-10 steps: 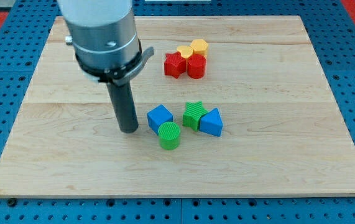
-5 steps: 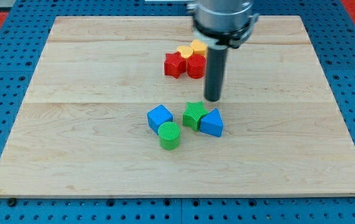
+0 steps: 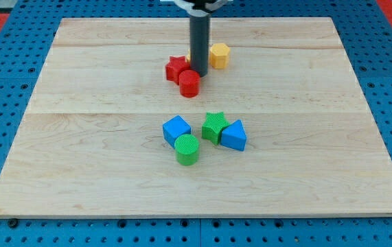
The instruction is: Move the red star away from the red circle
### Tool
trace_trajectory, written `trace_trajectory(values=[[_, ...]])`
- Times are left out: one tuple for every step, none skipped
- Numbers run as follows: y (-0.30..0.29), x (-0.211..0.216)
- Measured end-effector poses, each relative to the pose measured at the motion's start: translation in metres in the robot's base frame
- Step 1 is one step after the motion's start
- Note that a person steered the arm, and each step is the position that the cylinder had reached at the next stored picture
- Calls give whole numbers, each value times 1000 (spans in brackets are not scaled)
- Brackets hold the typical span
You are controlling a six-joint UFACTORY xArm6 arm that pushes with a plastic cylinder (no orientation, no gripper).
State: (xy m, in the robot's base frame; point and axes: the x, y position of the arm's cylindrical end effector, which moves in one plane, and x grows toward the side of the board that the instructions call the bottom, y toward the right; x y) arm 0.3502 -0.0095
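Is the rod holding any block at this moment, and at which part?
Nothing is held. My tip only pushes: it stands just behind the red circle, right of the red star.

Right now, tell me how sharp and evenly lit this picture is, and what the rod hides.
Camera view: even, soft light, no glare on the board; blocks cast only faint shadows. The red star, red circle and yellow block are sharp. My rod is in focus but cut off at the view's top; my tip sits just above the red circle, right of the star.
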Motion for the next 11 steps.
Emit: trace_trajectory(values=[[-44, 0], [-78, -12], [-108, -38], [-123, -25], [-154, -12], [-184, -25], [-202, -37], [-205, -31], [-209, -26], [-221, -30], [-222, -10]])
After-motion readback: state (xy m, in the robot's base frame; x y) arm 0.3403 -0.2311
